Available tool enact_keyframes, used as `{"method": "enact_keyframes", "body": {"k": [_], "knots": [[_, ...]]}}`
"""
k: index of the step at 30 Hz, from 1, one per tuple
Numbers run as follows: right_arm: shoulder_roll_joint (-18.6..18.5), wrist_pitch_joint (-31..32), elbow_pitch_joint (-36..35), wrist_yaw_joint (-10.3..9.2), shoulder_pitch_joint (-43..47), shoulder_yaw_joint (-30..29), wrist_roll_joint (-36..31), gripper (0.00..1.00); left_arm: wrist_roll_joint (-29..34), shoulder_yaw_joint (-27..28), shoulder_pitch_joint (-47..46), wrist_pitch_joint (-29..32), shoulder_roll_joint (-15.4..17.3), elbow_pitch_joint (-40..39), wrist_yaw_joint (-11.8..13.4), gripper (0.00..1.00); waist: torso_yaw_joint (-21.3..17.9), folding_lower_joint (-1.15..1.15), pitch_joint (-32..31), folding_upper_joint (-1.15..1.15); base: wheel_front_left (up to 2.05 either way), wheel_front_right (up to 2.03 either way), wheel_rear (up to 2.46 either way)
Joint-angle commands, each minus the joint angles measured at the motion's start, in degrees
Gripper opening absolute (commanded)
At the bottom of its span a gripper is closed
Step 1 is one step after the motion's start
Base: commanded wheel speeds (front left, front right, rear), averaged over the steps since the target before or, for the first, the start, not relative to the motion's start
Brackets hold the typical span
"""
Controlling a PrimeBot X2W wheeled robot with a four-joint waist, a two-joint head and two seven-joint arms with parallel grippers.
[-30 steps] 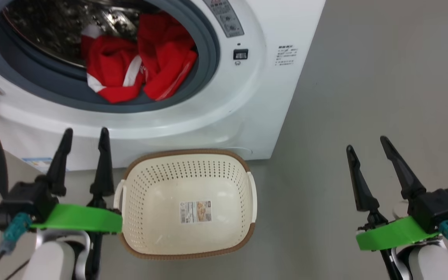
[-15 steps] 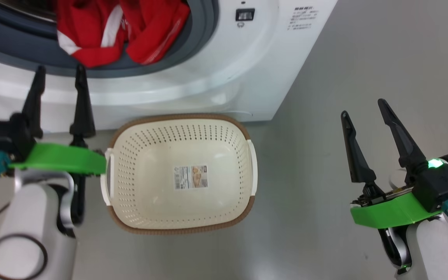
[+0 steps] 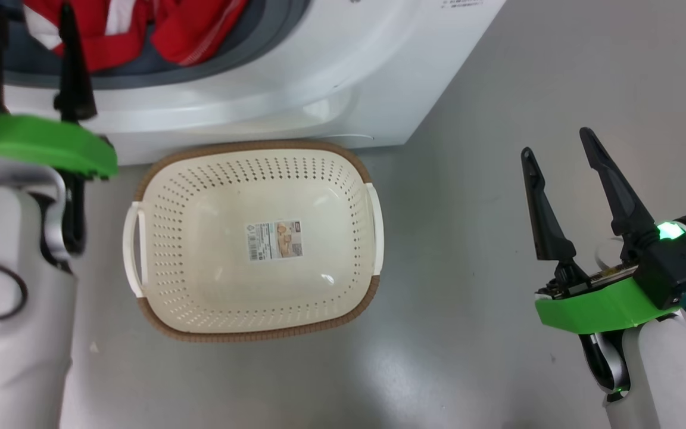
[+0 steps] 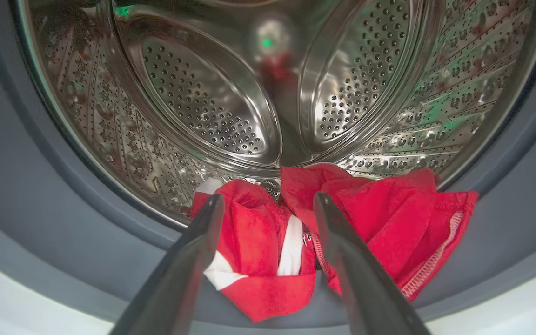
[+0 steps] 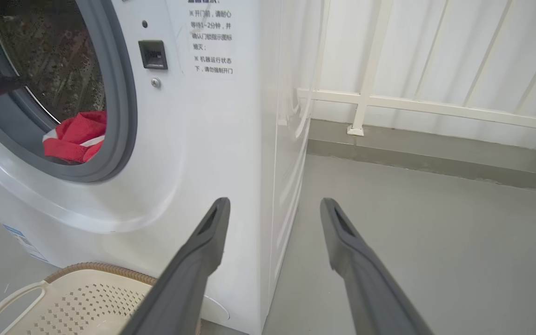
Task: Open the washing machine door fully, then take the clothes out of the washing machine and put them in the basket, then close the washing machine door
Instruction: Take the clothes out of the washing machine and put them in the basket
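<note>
Both hands are spread wide and hold nothing; the left hand [image 4: 268,197] points into the washing machine [image 3: 295,77].
The drum mouth gapes ahead of the left hand. The clothes [image 4: 258,232] are heaped on its front lip, framed between the fingertips, though I can't make out whether they touch. The basket [image 3: 259,330] sits empty on the floor [image 3: 468,250] between the two hands, against the machine's foot. The right hand [image 3: 556,143] hovers over bare floor off the machine's corner, fingers angled forward.
</note>
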Motion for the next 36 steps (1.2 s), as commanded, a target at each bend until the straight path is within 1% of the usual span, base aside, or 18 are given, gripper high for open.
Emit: {"method": "enact_keyframes", "body": {"k": [1,7,12,16,21,27,34,35,36], "knots": [[-0.09,-0.37,-1.39,0.28,-0.51,1.31,-0.03,1.0,0.71,1.1,-2.2,0.16,3.15,0.43,-0.4,1.0,-0.68,0.0,1.26,0.0,0.0,0.0,0.0],[-0.09,-0.37,-1.12,0.28,-1.28,0.85,0.01,1.0,2.37,-0.4,-8.63,2.33,5.11,7.02,-0.35,1.0,-1.47,0.0,2.92,0.0,0.0,0.0,0.0],[-0.09,-0.37,-0.76,0.28,-1.82,0.45,0.17,1.0,4.31,-2.17,-13.27,5.81,6.85,12.09,0.11,1.0,-2.11,0.0,3.99,0.0,0.0,0.0,0.0],[-0.09,-0.37,-0.37,0.28,-2.17,0.75,0.95,1.0,5.05,-3.4,-16.13,8.54,7.76,15.77,-0.38,1.0,-2.67,0.0,4.6,0.0,0.0,0.0,0.0],[-0.09,-0.37,0.1,0.28,-2.55,1.24,1.99,1.0,5.52,-4.53,-18.66,12.16,8.51,20.27,-0.65,1.0,-3.56,0.0,5.12,0.0,0.0,0.0,0.0],[-0.09,-0.37,0.76,0.28,-2.8,2.0,2.91,1.0,6.71,-6.05,-20.99,17.21,9.84,25.31,0.13,1.0,-4.75,0.0,5.46,0.0,0.0,0.0,0.0],[-0.09,-0.37,1.42,0.28,-2.83,2.95,3.79,1.0,7.29,-7.16,-22.11,19.29,10.97,27.77,0.15,1.0,-5.81,0.0,5.35,0.0,0.0,0.0,0.0],[-0.09,-0.37,1.49,0.28,-2.81,3.05,3.93,1.0,7.29,-7.32,-22.16,19.43,11.07,27.97,-0.01,0.94,-5.93,0.0,5.29,0.0,0.0,0.0,0.0],[-0.09,-0.37,1.54,0.28,-2.76,3.1,4.05,1.0,7.19,-7.44,-22.19,19.55,11.08,28.11,-0.29,0.4,-6.02,0.0,5.23,0.0,0.0,0.0,0.0]]}}
